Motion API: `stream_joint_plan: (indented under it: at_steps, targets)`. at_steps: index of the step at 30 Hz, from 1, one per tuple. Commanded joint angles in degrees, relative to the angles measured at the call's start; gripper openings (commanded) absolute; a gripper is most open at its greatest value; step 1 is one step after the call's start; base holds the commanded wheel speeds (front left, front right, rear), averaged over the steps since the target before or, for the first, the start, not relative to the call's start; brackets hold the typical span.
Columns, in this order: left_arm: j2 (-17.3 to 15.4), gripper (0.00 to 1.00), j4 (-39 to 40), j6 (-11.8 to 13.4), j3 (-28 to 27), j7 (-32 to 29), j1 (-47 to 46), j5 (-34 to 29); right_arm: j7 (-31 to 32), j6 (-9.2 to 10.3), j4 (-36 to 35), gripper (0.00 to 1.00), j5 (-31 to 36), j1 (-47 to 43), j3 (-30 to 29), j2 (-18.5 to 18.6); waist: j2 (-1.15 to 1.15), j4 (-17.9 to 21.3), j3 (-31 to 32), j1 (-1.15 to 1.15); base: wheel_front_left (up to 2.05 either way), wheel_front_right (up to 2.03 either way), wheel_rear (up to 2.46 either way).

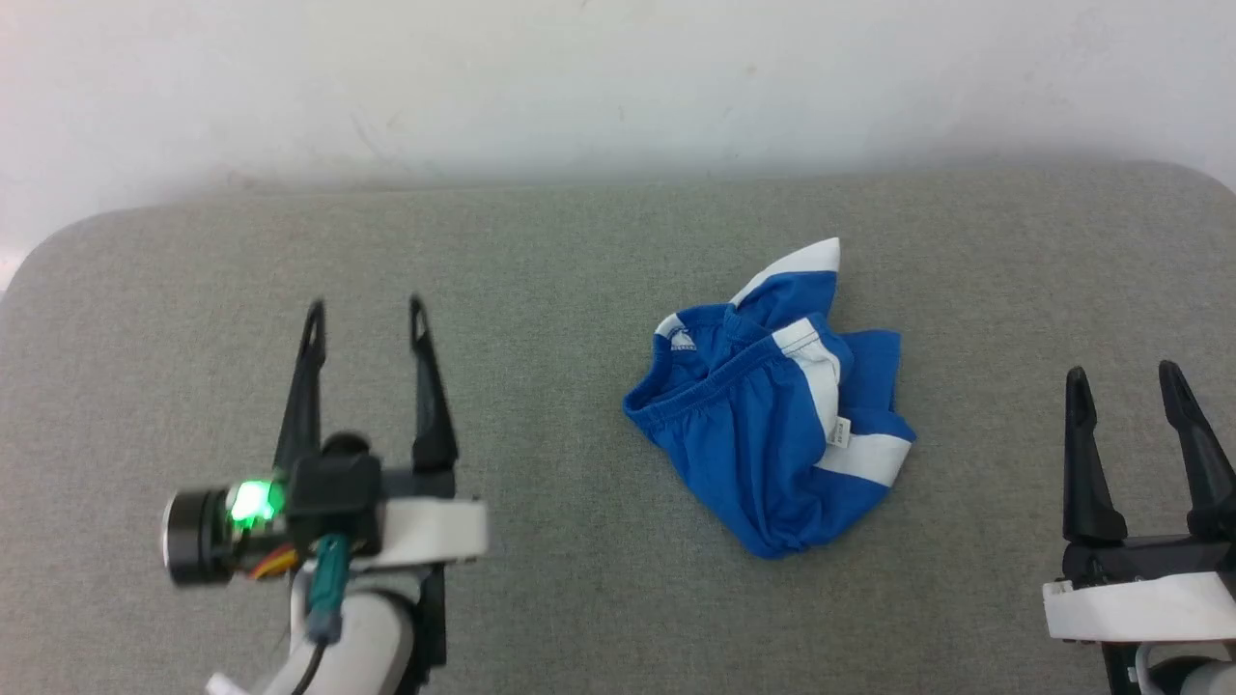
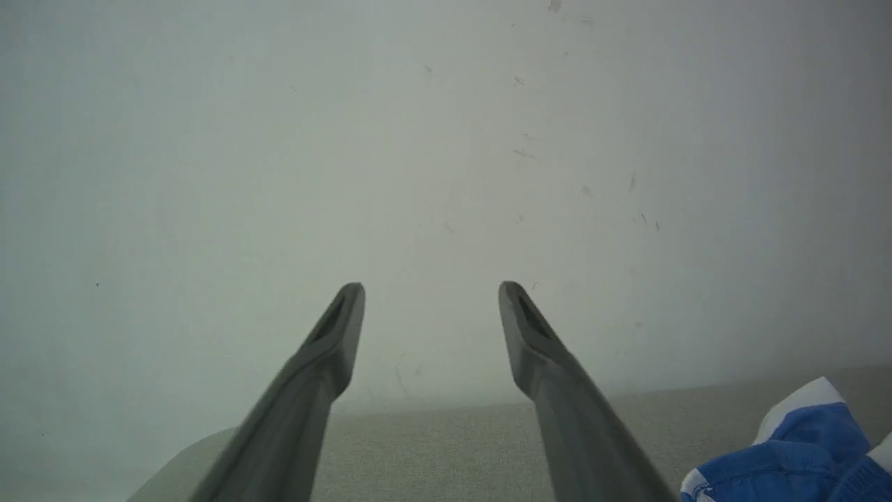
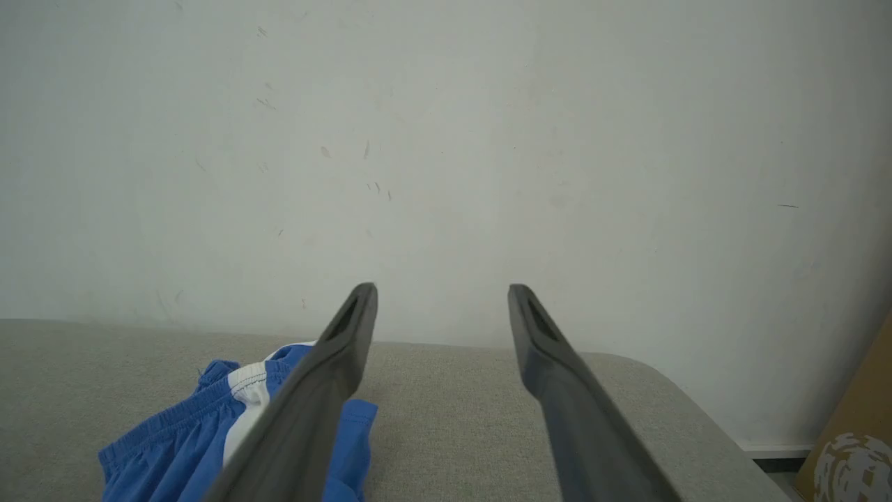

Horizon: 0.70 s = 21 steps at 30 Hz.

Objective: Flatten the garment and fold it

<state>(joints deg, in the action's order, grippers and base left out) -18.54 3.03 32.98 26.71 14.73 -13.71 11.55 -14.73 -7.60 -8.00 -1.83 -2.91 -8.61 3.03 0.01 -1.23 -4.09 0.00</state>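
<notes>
The garment [image 1: 772, 415], bright blue shorts with white stripes and a small white tag, lies crumpled in a heap right of centre on the grey padded surface [image 1: 579, 270]; its lettering is hidden. My left gripper [image 1: 367, 323] stands open well to the left of it, holding nothing. At the lower right my right gripper [image 1: 1125, 381] is also open and empty, clear of the cloth. The left wrist view catches a corner of the garment [image 2: 794, 460] at its bottom right, beyond my left gripper [image 2: 431, 296]. In the right wrist view the garment [image 3: 181, 446] lies left of my right gripper [image 3: 442, 296].
A white wall [image 1: 618, 77] runs along the far edge of the surface. The surface has rounded corners at left and right. A brown cardboard piece [image 3: 857, 425] leans beyond its right end in the right wrist view.
</notes>
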Motion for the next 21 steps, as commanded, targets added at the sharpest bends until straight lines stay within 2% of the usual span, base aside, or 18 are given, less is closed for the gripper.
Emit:
stream_joint_plan:
  at_steps: [1, 5, 12, 17, 21]
  targets:
    - [0.53, 1.0, 0.45, 0.06, -0.75, 0.26, 1.56, -0.54, -0.27, 0.11, 0.19, 1.0, -0.46, -0.47, 0.07, -0.15, -0.01, 0.01, 0.05, 0.0, 0.0, 0.0, 0.0]
    - [2.38, 1.0, 2.15, -2.4, -5.44, 0.26, 7.63, -2.26, -0.27, 0.11, 0.55, 1.0, -1.38, -0.78, 0.07, -0.15, -0.01, -0.01, 0.36, 0.0, 0.0, 0.0, 0.0]
    - [6.55, 1.0, 0.43, -10.36, -10.31, 0.27, 14.65, -3.34, -0.27, 0.11, 0.78, 1.0, -2.25, -1.55, -0.43, -0.15, -0.01, -0.28, 0.43, 0.0, 0.0, 0.0, 0.0]
    - [9.31, 1.0, -1.27, -15.98, -13.47, 0.27, 14.98, -4.82, -0.27, 0.11, 1.1, 1.0, -2.4, -1.28, -0.25, -0.15, -0.01, 0.1, 0.48, 0.0, 0.0, 0.0, 0.0]
    - [9.82, 1.0, -1.17, -20.58, -14.92, 0.27, 10.5, -6.6, -0.27, 0.11, 0.93, 1.0, -2.45, -0.8, -0.45, -0.15, -0.01, 0.33, 0.27, 0.0, 0.0, 0.0, 0.0]
